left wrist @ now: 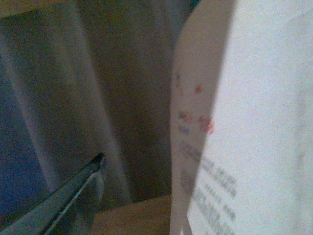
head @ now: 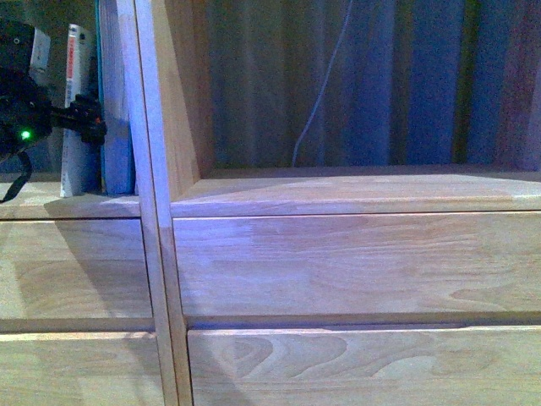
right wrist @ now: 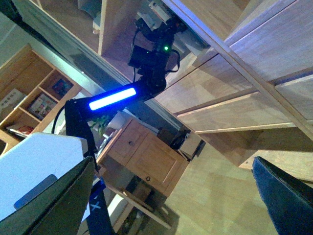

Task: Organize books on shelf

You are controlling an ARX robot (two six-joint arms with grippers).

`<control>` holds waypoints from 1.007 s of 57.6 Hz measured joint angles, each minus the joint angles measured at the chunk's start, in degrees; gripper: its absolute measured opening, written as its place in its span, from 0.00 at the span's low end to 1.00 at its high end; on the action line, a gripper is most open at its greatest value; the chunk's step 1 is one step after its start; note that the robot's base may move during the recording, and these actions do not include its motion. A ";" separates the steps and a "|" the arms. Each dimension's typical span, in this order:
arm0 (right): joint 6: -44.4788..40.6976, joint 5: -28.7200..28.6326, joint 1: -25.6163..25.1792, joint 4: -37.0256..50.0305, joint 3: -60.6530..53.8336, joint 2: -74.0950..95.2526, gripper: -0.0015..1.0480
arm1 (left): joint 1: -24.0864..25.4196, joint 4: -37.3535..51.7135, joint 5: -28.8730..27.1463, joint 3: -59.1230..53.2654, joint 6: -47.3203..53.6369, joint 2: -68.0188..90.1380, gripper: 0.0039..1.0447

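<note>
The light-wood shelf [head: 338, 262] fills the front view. In its left cubby two books stand upright: a thin white paperback [head: 78, 110] and, to its right, a taller teal book [head: 117, 101]. My left gripper [head: 87, 125] reaches into that cubby, open, its tips at the white paperback. In the left wrist view the white cover [left wrist: 259, 112] and its red-marked spine [left wrist: 195, 117] loom close; one dark finger [left wrist: 80, 191] shows beside them and the other is hidden. My right gripper [right wrist: 171, 196] hangs open over the floor with nothing between its fingers.
The right cubby [head: 355, 182] has a curtain and a thin white cable [head: 317, 93] behind it. Drawer fronts [head: 84, 271] sit below both cubbies. The right wrist view shows my left arm with its blue light [right wrist: 112, 98], a small wooden cabinet [right wrist: 146, 156] and another bookcase [right wrist: 34, 98].
</note>
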 joint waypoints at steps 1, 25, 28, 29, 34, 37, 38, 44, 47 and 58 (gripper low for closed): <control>0.35 -0.09 0.00 0.35 -0.02 0.00 0.93 | 0.02 0.31 0.35 -0.83 0.11 -0.46 0.88; 9.18 -3.30 -3.17 13.00 -0.50 0.76 0.93 | 0.57 4.57 1.57 -26.47 -4.57 -18.53 0.94; 10.64 -3.50 -3.56 15.39 -0.52 1.42 0.93 | 1.03 3.48 0.79 -30.62 -6.40 -21.33 0.94; 11.13 -3.63 -3.69 16.26 -0.52 1.73 0.93 | 1.11 3.15 0.55 -31.45 -6.78 -21.90 0.94; 12.87 -3.85 -4.35 19.43 -0.52 2.93 0.93 | 2.32 0.70 -1.62 -39.08 -9.84 -27.34 0.94; 13.03 -3.87 -4.81 19.56 -0.52 3.10 0.93 | 3.19 -1.51 -3.13 -43.17 -11.02 -31.06 0.94; 12.52 -3.72 -5.09 18.75 -0.52 2.99 0.93 | 3.61 -2.75 -3.50 -44.72 -11.52 -32.72 0.94; 6.27 0.15 -5.66 6.36 0.44 -0.46 0.93 | 6.01 -10.05 -3.65 -52.61 -16.13 -43.60 0.94; -2.38 5.29 -4.94 -4.17 2.16 -1.81 0.93 | 6.80 -13.53 -2.34 -56.02 -17.90 -49.22 0.94; -36.00 23.91 -0.57 -25.53 3.56 -2.69 0.93 | 7.08 -27.91 3.28 -70.25 -19.15 -74.12 0.92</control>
